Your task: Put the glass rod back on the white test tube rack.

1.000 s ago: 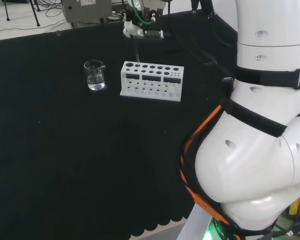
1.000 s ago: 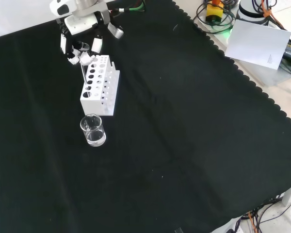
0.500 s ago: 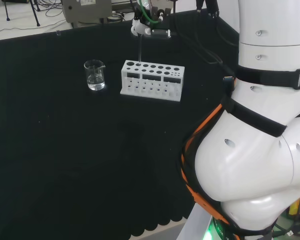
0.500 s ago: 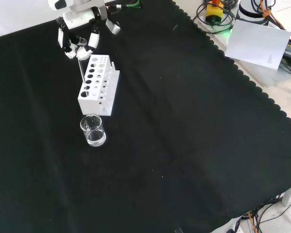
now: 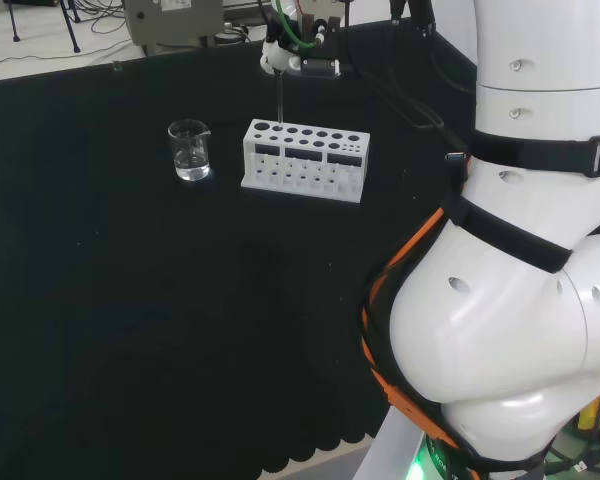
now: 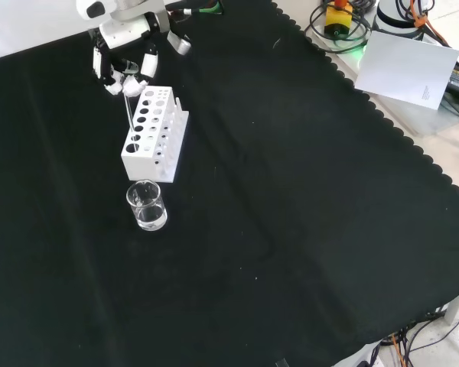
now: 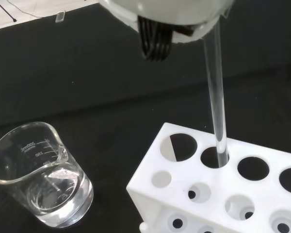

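Observation:
The white test tube rack [image 5: 302, 162] stands on the black cloth, a row of round holes along its top. The thin clear glass rod [image 5: 279, 100] stands nearly upright over the rack's end nearest the beaker. The hand [image 5: 296, 54] is above it, its fingers pinched on the rod's top. In the front view the hand [image 6: 125, 66] holds the rod [image 6: 128, 113] above the rack [image 6: 155, 136]. In the wrist view the rod [image 7: 216, 97] has its lower end inside the second large hole from the end of the rack [image 7: 218, 199], under the blurred hand [image 7: 160, 12].
A small glass beaker [image 5: 189, 150] with a little clear liquid stands just left of the rack in the head view, and nearer the camera, the beaker [image 6: 146, 205], in the front view. The arm's white links [image 5: 520, 260] take up the head view's right.
Over the last second the hand moved right in the head view, carrying the rod's top with it. The rod now stands more upright, and the rack has turned slightly.

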Robot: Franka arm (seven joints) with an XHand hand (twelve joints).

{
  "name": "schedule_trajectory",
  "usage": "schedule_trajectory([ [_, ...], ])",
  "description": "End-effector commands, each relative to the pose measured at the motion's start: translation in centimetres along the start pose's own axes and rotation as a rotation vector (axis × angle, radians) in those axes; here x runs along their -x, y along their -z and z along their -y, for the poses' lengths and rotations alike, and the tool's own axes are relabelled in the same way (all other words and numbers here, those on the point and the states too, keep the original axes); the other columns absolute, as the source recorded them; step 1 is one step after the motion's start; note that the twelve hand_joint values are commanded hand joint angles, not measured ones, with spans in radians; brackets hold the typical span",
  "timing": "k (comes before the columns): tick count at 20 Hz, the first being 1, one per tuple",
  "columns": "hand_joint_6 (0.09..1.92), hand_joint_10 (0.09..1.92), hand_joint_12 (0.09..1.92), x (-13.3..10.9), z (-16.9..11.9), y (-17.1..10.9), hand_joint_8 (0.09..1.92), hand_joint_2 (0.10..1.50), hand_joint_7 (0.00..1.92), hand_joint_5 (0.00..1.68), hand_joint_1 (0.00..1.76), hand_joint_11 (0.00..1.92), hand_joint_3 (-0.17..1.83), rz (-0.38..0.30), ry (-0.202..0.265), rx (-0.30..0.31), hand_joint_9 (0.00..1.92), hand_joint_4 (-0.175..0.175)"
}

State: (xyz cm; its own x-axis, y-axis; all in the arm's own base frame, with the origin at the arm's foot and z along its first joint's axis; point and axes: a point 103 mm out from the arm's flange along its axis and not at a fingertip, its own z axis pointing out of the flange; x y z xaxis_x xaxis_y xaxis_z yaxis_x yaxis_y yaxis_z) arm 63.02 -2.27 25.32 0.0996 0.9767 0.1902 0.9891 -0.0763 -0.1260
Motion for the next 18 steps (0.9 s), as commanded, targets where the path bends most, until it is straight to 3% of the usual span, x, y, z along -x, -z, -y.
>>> schedule_trajectory([
  [1, 0.64, 0.84, 0.69, 0.0, 0.2, 0.3, 1.05, 0.64, 1.24, 1.17, 1.31, 1.68, 0.77, -0.017, 0.006, -0.01, 1.73, -0.175],
  [5, 0.65, 0.74, 0.63, 0.1, 0.6, 0.8, 0.67, 0.58, 1.38, 1.25, 1.29, 1.75, 0.78, -0.008, 0.009, -0.008, 1.81, -0.175],
  [9, 0.72, 0.62, 0.68, -0.1, 0.9, 1.4, 0.68, 0.37, 1.22, 1.04, 1.34, 1.83, 0.93, -0.001, 0.014, -0.002, 1.85, -0.175],
  [18, 0.76, 0.57, 0.72, -1.0, 1.6, 2.3, 0.7, 0.35, 1.14, 0.95, 1.34, 1.9, 0.94, -0.004, 0.038, 0.001, 1.87, -0.175],
])
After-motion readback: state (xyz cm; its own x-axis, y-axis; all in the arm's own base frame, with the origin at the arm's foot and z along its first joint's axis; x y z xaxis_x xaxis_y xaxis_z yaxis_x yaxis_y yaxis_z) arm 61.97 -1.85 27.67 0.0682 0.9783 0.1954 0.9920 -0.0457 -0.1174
